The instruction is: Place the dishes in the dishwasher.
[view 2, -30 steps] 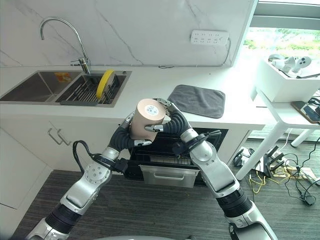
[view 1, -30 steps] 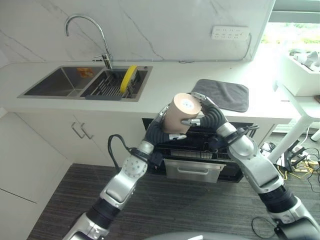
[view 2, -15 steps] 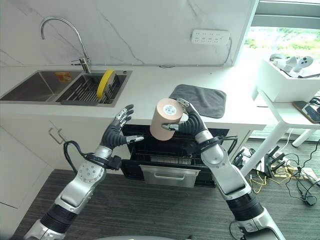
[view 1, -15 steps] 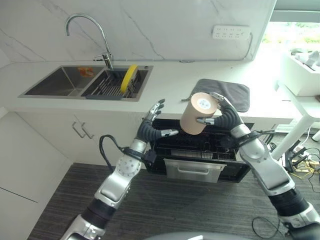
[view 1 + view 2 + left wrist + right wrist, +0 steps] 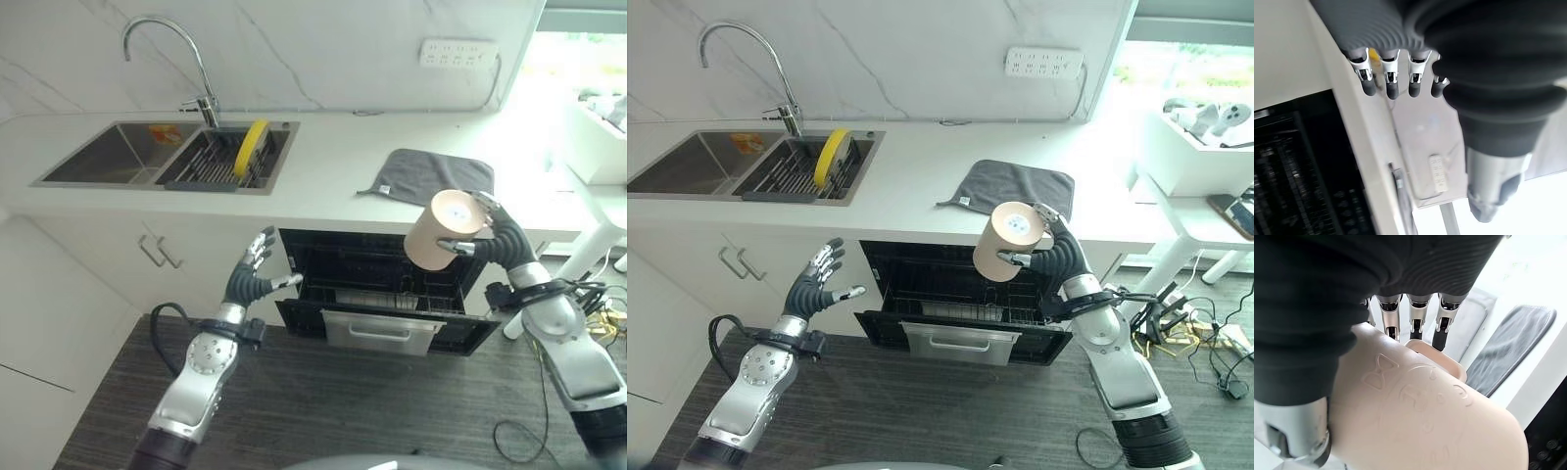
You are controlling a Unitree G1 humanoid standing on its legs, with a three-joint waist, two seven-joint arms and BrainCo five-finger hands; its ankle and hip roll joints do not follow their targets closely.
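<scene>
Left eye view: right hand (image 5: 500,240) at 3 o'clock, curled round a tan cup (image 5: 440,228), cup tilted with its flat base toward the camera, held above the right end of the open dishwasher (image 5: 382,294). Dishwasher at 5 o'clock under the counter (image 5: 323,171), door down, dark rack (image 5: 367,284) showing inside. Left hand (image 5: 252,282) at 8 o'clock, spread wide and holding nothing, just off the dishwasher's left edge, well apart from the cup. Grey cloth (image 5: 428,174) at 2 o'clock on the counter, behind the cup. Sink (image 5: 118,162) at 10 o'clock, tap (image 5: 167,54) arching over it, yellow plate (image 5: 253,149) standing on edge in the sink's rack.

Right eye view: same layout. Cup (image 5: 1007,241) at centre right in the right hand (image 5: 1061,257), over the dishwasher's (image 5: 960,294) right half. Left hand (image 5: 813,289) at 8 o'clock, loose and empty. Plate (image 5: 830,159) at 10 o'clock, upright in the sink (image 5: 696,166). Cloth (image 5: 1014,186) at 1 o'clock.

Left wrist view: left hand's fingers (image 5: 1392,83) straight in a row, thumb apart, nothing between them; dark dishwasher rack (image 5: 1308,166) past them.

Right wrist view: right hand's fingers (image 5: 1415,320) wrapped over the cup (image 5: 1425,416), embossed pattern on its side; cloth (image 5: 1513,342) beyond.
</scene>
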